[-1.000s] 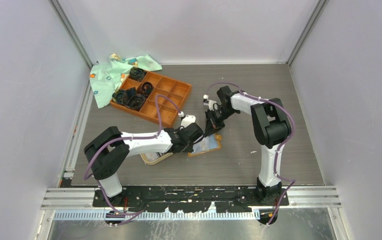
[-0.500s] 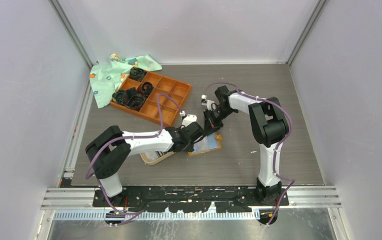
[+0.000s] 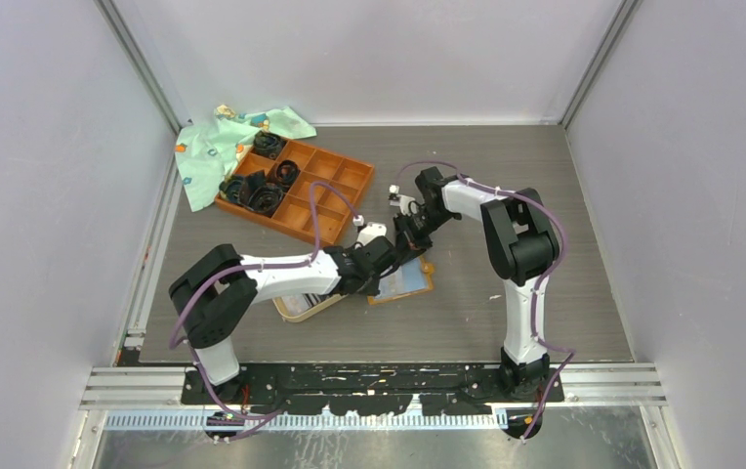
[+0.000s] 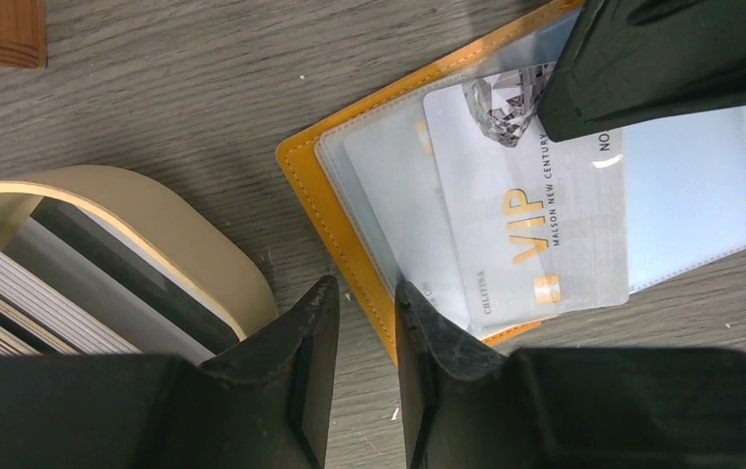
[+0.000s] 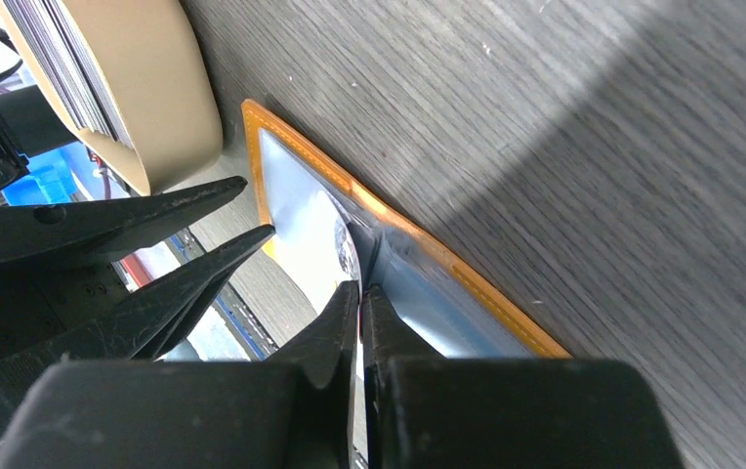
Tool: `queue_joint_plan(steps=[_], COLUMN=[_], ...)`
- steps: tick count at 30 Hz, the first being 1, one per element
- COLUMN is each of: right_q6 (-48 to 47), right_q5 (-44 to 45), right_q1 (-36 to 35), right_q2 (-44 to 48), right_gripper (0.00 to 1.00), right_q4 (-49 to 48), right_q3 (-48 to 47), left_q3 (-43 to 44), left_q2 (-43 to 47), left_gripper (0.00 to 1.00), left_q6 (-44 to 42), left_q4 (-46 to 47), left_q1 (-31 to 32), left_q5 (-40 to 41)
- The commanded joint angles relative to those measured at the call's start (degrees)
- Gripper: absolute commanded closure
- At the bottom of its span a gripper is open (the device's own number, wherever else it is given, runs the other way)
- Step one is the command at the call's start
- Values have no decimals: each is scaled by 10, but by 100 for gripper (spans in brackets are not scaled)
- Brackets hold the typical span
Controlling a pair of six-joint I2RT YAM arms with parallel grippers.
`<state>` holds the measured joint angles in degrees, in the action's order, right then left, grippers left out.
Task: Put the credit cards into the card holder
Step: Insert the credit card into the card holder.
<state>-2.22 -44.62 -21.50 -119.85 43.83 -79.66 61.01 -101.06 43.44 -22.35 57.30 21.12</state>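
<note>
Currently right gripper pinches a credit card over the card holder, left gripper ajar, empty beside it; unpinned holder could slide, jamming insertion.

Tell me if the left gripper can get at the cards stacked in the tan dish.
Probably yes: the dish lies right beside the left gripper, whose jaws are empty; the cards lie uncovered.

Both arms are extended inward; left claw is held slightly parted (right claw pinched shut).
</note>
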Motion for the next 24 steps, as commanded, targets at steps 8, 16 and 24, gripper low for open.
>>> queue_joint_plan(steps=[8, 16, 24], right_q6=[-11, -12, -11], right_q5=[25, 27, 27], right_q1=[-14, -14, -14], right_q2=[-9, -7, -7], right_gripper=[86, 84, 84], right_q4=[-1, -1, -1], right_q3=[-14, -15, -14], left_q3=[-5, -26, 17], left_q2=[60, 113, 44], left_gripper=[65, 65, 77], left_q6=[-41, -56, -30], left_q4=[24, 116, 208], left_q1=[-2, 19, 51], left_q5=[-27, -93, -92])
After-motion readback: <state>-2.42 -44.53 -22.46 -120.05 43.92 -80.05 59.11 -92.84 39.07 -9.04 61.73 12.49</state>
